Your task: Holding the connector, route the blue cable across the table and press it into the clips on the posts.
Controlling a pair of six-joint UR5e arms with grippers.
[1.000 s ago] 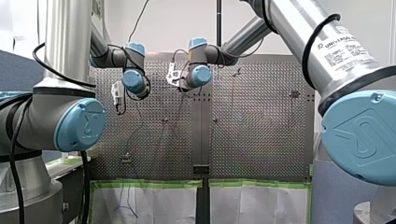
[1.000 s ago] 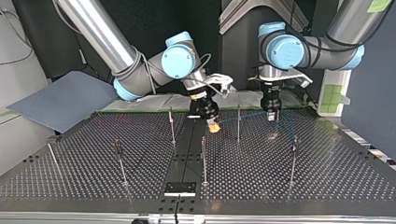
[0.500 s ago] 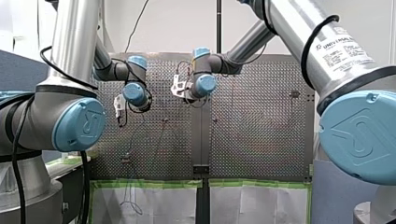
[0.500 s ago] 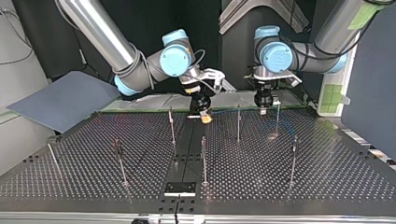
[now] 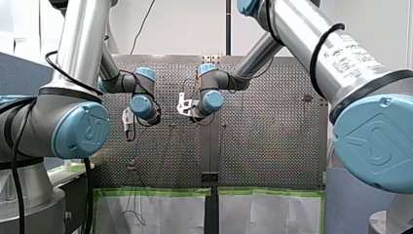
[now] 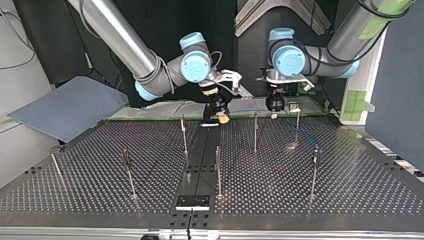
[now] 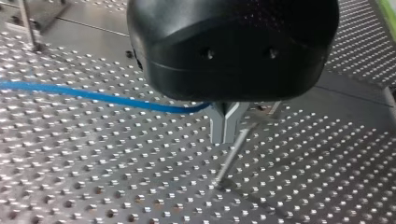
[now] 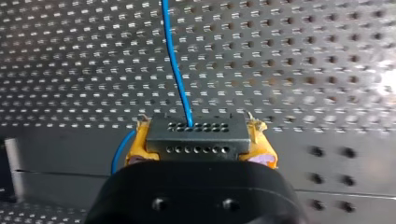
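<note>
1. Right wrist view: black connector (image 8: 196, 138) clamped between the yellow pads (image 8: 138, 142) of my right gripper (image 6: 223, 119), fingers closed on it
2. Blue cable (image 8: 175, 60) out of the connector's forward face, running straight ahead over the perforated bench (image 6: 310, 210); a short loop of it just beside one pad
3. Left wrist view: metal fingers (image 7: 219, 123) of my left gripper (image 7: 225, 135) pressed together, blue cable coming in from one side and ending at them; read as gripping the cable
4. Thin post (image 7: 232, 156) slanting away just under those fingertips, foot set in the bench
5. Top view: both grippers at the far edge of the bench, raised off the surface; right one over the centre seam, left one apart from it toward the view's right
6. Upright posts (image 6: 255, 131) spread over the bench, the closest standing between the two grippers and nearer the camera
</note>
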